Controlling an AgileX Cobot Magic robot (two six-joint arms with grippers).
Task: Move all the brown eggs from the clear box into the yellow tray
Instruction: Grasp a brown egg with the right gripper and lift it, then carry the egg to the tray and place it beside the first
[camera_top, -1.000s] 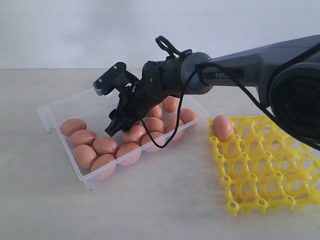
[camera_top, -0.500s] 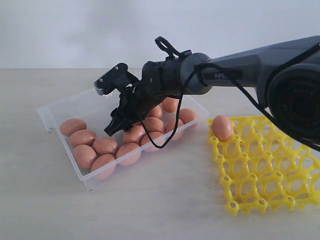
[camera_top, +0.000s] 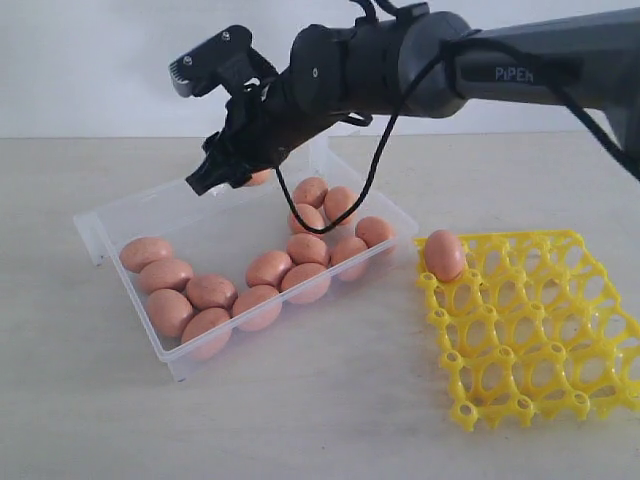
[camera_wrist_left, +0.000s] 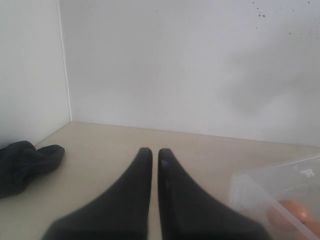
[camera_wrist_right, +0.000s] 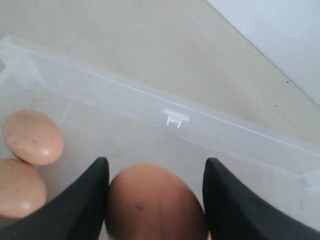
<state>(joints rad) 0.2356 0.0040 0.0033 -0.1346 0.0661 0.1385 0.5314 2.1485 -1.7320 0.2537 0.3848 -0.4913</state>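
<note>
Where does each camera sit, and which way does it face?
Exterior view: off the arms, facing the table; sees clear box, yellow tray, right arm.
Left wrist view: on the left arm, facing the wall across the table; shows left gripper, a box corner.
Right wrist view: above the box, looking down; shows right gripper around a brown egg.
Shared: all three see the clear box.

Pale counter (camera_top: 300, 420) carries two things: the clear box (camera_top: 200, 225) sits below the right fingers (camera_top: 212, 172), the yellow tray (camera_top: 520, 340) well off to their side, near the box.
</note>
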